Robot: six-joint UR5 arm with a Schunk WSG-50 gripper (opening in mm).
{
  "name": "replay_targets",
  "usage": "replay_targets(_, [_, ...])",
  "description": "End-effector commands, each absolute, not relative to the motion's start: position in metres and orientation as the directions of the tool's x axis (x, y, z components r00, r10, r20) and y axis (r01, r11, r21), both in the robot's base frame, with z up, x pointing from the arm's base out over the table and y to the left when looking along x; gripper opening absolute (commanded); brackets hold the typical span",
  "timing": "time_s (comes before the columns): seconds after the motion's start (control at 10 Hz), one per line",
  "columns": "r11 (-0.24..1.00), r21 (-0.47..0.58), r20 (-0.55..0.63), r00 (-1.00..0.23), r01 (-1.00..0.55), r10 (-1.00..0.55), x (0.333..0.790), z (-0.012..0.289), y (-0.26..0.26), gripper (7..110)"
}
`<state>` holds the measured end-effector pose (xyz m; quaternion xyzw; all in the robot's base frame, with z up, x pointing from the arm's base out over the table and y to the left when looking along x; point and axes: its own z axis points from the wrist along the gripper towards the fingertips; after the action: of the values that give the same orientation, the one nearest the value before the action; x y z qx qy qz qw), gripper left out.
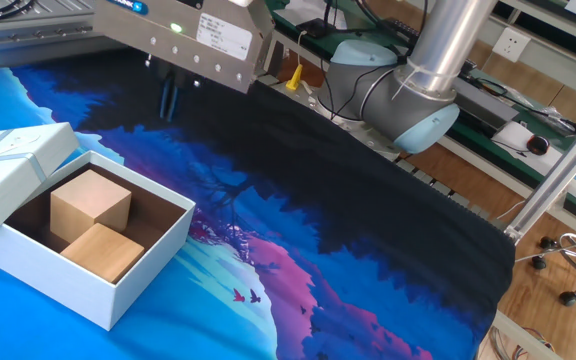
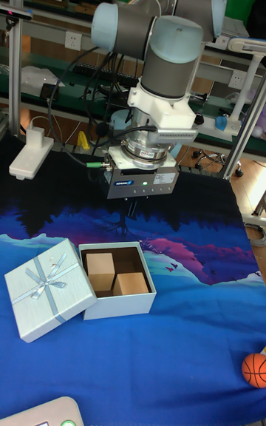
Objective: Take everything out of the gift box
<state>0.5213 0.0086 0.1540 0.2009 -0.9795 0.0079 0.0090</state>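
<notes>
The pale blue-white gift box [image 1: 68, 285] [image 2: 118, 306] stands open at the left on the printed cloth. Its lid [image 1: 8, 165] [image 2: 48, 289], with a ribbon bow, rests against the box's left side. Two wood blocks sit inside, touching: a paler one [image 1: 90, 200] [image 2: 100, 265] at the back and a tanner one [image 1: 103, 250] [image 2: 131, 283] in front. My gripper [image 1: 169, 100] [image 2: 131, 211] hangs above the cloth behind the box, apart from it. Its fingers are pressed together with nothing between them.
The arm's base [image 1: 393, 95] stands at the table's far edge. An orange ball [image 2: 255, 369] lies at the near right of the cloth. A white adapter [image 2: 29, 156] sits at the far left, and a pale device [image 2: 44, 413] shows at the bottom left corner.
</notes>
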Motion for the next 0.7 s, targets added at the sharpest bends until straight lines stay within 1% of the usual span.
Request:
replay_targets(0.0, [0.927, 0.007, 0.017, -0.927, -0.375, -0.375, 0.517, 0.149, 0.009, 7])
replay_targets(0.2, [0.938, 0.028, 0.018, -0.938, -0.345, -0.345, 0.515, 0.149, 0.014, 7])
replay_targets(0.3, [0.946, 0.087, 0.002, -0.950, -0.311, -0.313, 0.515, 0.150, 0.029, 7])
replay_targets(0.4, [0.942, 0.100, -0.006, -0.947, -0.320, -0.321, 0.516, 0.151, 0.033, 7])
replay_targets(0.5, [0.945, 0.079, 0.009, -0.948, -0.317, -0.319, 0.514, 0.150, 0.027, 7])
replay_targets(0.6, [0.949, 0.086, 0.022, -0.952, -0.302, -0.305, 0.510, 0.151, 0.027, 7])
